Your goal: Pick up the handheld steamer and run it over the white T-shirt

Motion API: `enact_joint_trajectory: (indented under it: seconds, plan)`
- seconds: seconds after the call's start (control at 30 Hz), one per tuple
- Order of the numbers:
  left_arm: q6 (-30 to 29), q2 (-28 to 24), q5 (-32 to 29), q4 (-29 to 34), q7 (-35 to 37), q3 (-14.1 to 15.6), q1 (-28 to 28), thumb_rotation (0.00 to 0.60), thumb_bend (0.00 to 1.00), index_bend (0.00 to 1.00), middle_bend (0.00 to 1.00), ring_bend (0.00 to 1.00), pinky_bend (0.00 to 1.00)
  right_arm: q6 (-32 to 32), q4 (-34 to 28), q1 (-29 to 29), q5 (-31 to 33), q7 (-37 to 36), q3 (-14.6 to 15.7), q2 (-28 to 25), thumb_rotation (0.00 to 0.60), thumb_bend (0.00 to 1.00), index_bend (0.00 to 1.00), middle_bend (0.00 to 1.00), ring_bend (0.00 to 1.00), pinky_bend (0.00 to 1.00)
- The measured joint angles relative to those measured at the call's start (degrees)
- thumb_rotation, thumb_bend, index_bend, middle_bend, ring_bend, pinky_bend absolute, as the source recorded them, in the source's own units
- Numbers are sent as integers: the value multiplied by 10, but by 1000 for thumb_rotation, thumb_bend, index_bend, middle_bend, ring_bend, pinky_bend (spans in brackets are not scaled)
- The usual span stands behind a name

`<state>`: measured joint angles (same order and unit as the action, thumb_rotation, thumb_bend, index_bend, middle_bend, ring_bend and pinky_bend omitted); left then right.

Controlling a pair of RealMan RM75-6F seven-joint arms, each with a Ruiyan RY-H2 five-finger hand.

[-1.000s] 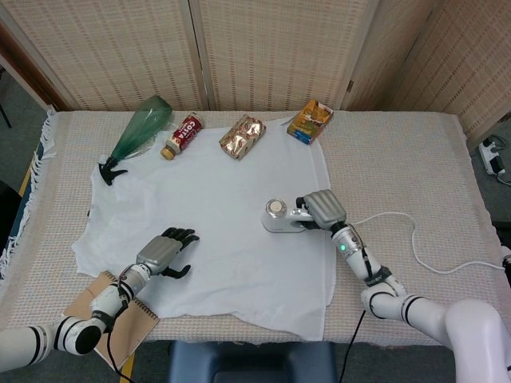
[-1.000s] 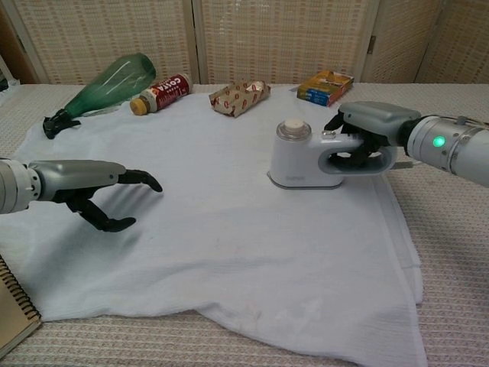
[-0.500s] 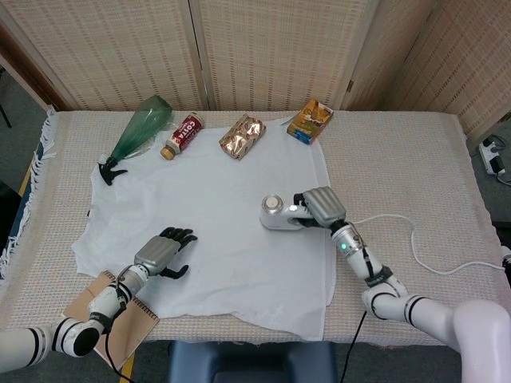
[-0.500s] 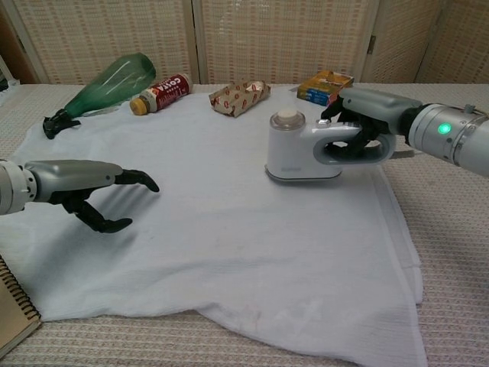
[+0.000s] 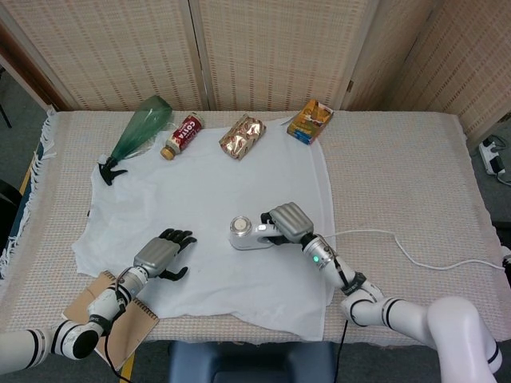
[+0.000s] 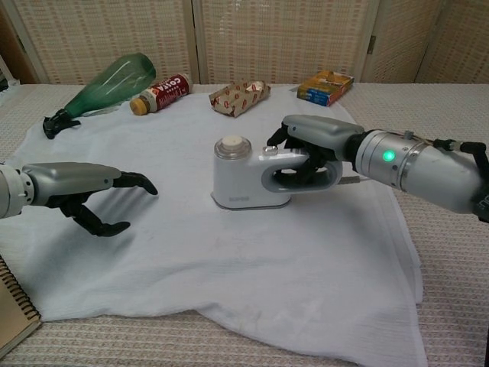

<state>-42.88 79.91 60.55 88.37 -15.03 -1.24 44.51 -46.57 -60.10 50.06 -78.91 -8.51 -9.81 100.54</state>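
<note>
Gripping the white handheld steamer (image 6: 248, 177) by its handle, right hand (image 6: 309, 145) mid white T-shirt (image 6: 229, 252); long axis toward left hand (image 6: 84, 191), spread, holding nothing.

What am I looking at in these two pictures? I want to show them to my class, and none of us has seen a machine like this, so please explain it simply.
This is a robot with two arms, each ending in a mechanical hand. Both pictures come from the robot's own cameras: the head view looks down on the table, and the chest view looks across it from low down.

A white T-shirt is spread flat on the woven tablecloth. The right hand has its fingers wrapped around the handle of a white handheld steamer, which sits on the shirt. Its cord trails off to the right. The left hand holds nothing, with its fingers apart over the shirt's near left part.

Along the far edge lie a green bottle, a small red bottle, a shiny snack packet and a yellow box. A notebook lies at the near left corner.
</note>
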Motion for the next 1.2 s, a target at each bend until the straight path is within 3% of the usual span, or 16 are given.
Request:
enact_joint_trajectory:
  seconds: [0.3, 0.53, 0.87, 1.0, 1.2]
  plan:
    - [-3, 1, -1, -2, 0, -2, 0, 410, 495, 151, 71, 0, 0, -17, -88, -23, -38, -4, 43, -68, 600, 662, 866, 896, 869, 1000]
    - [-6, 2, -2, 0, -3, -3, 1, 411, 491, 152, 72, 0, 0, -46, -154, -56, -82, -15, 94, -121, 600, 664, 866, 896, 869, 1000]
    - [-11, 1, -6, 10, -13, -2, 3, 407, 491, 153, 72, 0, 0, -111, -208, -105, -145, -36, 158, -179, 600, 663, 866, 898, 869, 1000]
    - [-15, -2, -6, 15, -18, -2, 3, 411, 491, 153, 72, 0, 0, -139, -219, -116, -153, -44, 157, -198, 600, 663, 865, 898, 869, 1000]
    - [-24, -6, -6, 23, -19, -5, 1, 408, 491, 155, 71, 0, 0, -126, -185, -96, -130, -52, 109, -180, 600, 665, 864, 898, 869, 1000]
